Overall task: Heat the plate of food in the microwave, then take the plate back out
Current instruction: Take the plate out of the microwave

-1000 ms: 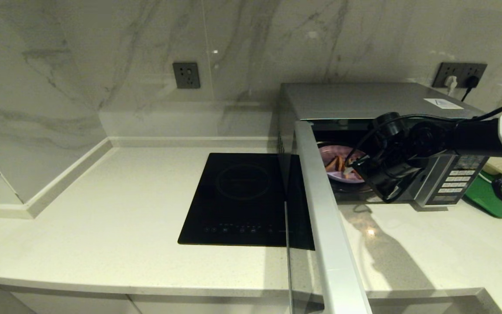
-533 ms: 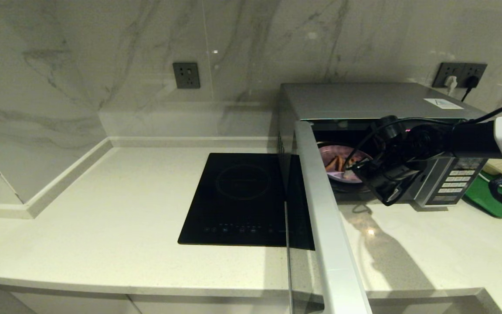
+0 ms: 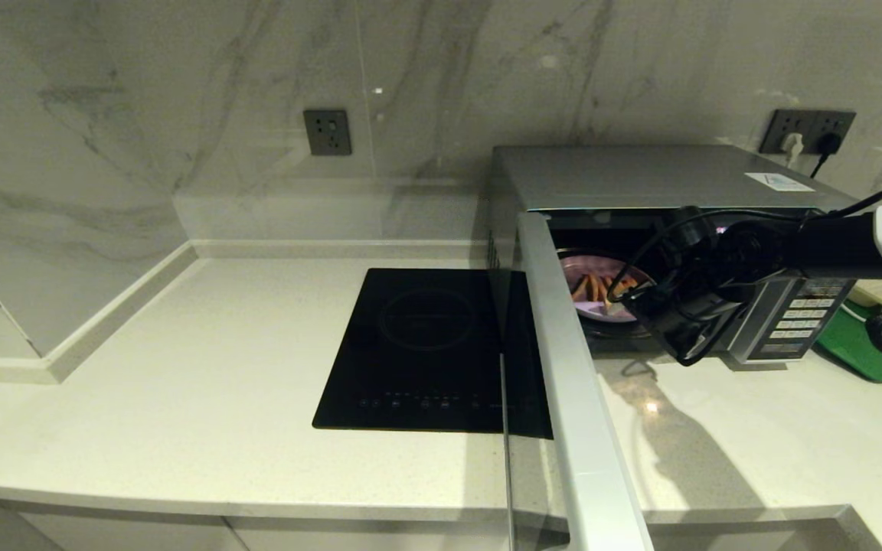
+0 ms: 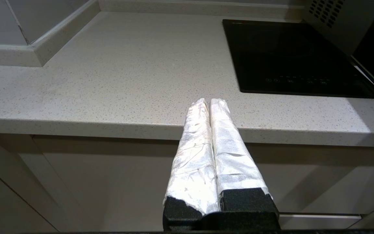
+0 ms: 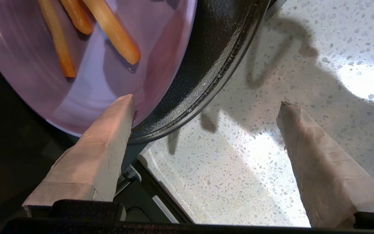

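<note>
Inside the open microwave (image 3: 640, 184), the plate of food (image 5: 86, 65) sits on the dark turntable; right gripper (image 5: 206, 104) has its jaws wide open, empty, at its near rim, likely light, slick, best pinched there

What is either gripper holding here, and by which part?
Nothing. The right gripper is open at the plate's rim inside the microwave; the left gripper is shut on nothing.
</note>
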`<state>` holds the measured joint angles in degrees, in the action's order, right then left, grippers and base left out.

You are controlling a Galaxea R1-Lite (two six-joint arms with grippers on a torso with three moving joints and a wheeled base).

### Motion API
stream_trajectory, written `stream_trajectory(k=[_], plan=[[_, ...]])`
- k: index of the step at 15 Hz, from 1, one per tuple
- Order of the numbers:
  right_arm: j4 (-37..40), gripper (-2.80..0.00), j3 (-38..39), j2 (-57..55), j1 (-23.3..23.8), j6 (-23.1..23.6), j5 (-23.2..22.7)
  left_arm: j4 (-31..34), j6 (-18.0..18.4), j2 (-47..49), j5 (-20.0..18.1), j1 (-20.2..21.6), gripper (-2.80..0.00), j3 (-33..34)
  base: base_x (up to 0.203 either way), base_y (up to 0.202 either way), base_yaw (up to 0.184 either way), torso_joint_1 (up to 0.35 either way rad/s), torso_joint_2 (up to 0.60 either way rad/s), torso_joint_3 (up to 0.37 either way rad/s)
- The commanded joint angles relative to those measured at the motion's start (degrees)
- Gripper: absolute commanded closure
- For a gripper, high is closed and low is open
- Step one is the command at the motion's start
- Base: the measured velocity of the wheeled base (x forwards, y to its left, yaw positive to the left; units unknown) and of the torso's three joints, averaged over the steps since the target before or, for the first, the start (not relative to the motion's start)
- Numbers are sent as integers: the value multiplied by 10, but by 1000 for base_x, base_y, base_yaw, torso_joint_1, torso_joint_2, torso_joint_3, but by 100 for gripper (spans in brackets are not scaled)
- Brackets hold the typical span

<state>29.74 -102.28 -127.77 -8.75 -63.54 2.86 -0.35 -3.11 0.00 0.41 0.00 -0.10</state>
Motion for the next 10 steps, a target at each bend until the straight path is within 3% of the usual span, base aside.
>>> stream_trajectory(k=[1,10], plan=[[2,-280,5,12,0,-4,1,0,0,0,0,0,0,0,0,0,0,0,0,0],[-1,-280,25,27,0,-4,-1,-1,0,0,0,0,0,0,0,0,0,0,0,0]])
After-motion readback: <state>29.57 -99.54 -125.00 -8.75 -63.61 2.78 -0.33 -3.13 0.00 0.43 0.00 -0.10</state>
